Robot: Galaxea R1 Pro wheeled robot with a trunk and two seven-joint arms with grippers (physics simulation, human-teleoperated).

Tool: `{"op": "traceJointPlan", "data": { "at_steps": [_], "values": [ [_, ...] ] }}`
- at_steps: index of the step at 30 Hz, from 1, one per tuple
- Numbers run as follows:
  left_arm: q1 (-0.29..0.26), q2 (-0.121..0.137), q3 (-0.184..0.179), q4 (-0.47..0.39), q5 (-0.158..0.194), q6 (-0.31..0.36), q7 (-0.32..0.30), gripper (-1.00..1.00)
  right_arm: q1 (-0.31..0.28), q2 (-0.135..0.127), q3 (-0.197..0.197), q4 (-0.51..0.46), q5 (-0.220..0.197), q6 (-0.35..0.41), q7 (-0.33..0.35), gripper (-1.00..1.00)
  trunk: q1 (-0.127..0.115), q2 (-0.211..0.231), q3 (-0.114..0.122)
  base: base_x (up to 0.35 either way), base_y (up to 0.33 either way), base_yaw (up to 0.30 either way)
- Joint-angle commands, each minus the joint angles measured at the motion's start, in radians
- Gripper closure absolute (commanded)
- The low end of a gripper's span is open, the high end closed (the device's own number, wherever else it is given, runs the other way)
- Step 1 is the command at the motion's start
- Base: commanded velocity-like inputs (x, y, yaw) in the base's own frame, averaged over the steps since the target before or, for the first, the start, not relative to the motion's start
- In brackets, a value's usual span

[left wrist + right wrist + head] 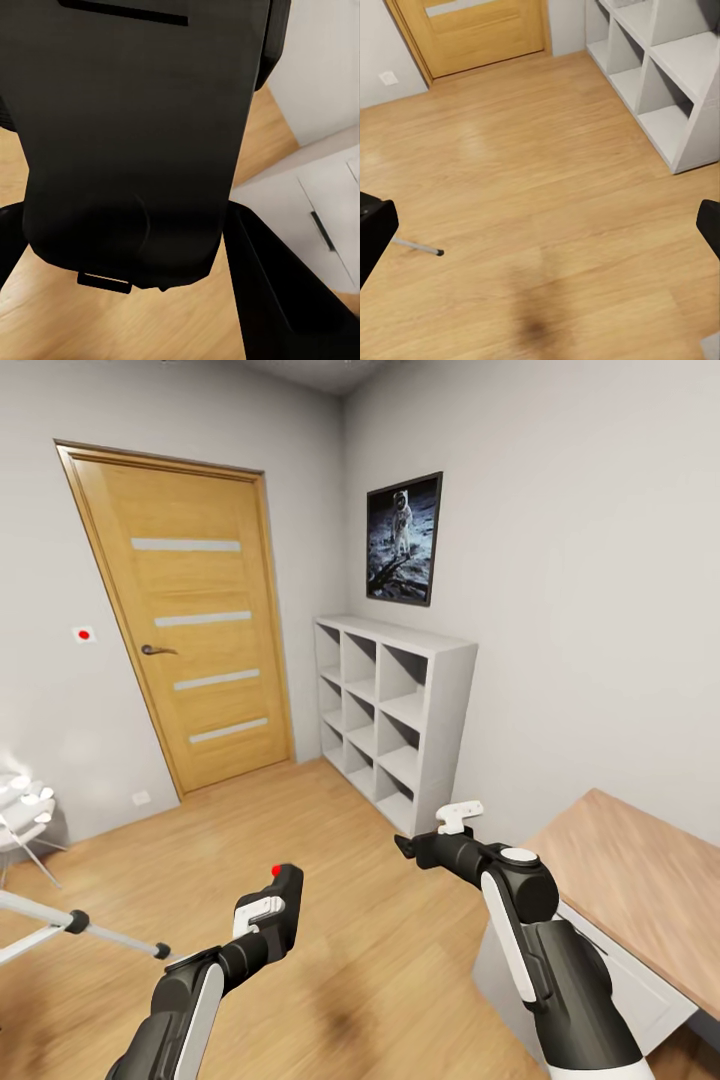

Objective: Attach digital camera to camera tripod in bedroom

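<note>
Black digital camera (283,900) clamped in L hand (268,920)

The camera (283,908) is seen in the lower centre-left of the head view, held up off the floor in the left gripper (262,928). It is a small black body, presented edge-on and upright, with a bright red dot near its top. In the left wrist view the camera (142,135) is shown as a broad, flat black slab in the upper left and centre, clamped between the two dark fingers (277,285).

The tripod (70,922) is glimpsed at the lower left edge: silver-grey legs with black joints, slanted low over the wood floor. A leg tip (424,248) is seen at the left of the right wrist view.
</note>
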Motion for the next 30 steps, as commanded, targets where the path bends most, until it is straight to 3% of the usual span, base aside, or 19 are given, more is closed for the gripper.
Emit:
{"op": "traceJointPlan", "data": {
  "at_steps": [1,17,24,30],
  "values": [
    [-0.001,-0.001,0.003,-0.001,0.002,0.007,-0.007,1.0,0.0,0.0,0.0,-0.001,0.002,0.005,0.003,-1.0,0.001,-0.002,-0.002,0.0,0.0,0.0],
    [-0.001,-0.001,0.004,-0.009,0.003,0.008,-0.009,1.0,0.007,-0.012,0.001,0.0,-0.003,0.003,0.015,-1.0,0.001,-0.002,0.0,0.0,0.0,0.0],
    [-0.001,-0.001,0.004,-0.016,0.004,0.006,-0.016,1.0,0.003,-0.004,-0.007,-0.001,-0.004,0.007,0.014,-1.0,0.001,-0.002,0.0,0.0,0.0,0.0],
    [0.0,-0.001,-0.005,-0.016,0.005,-0.054,-0.024,1.0,-0.005,0.001,-0.003,-0.001,-0.004,0.031,0.012,-1.0,0.001,-0.002,0.002,-0.202,-0.007,0.198]
  ]
}}
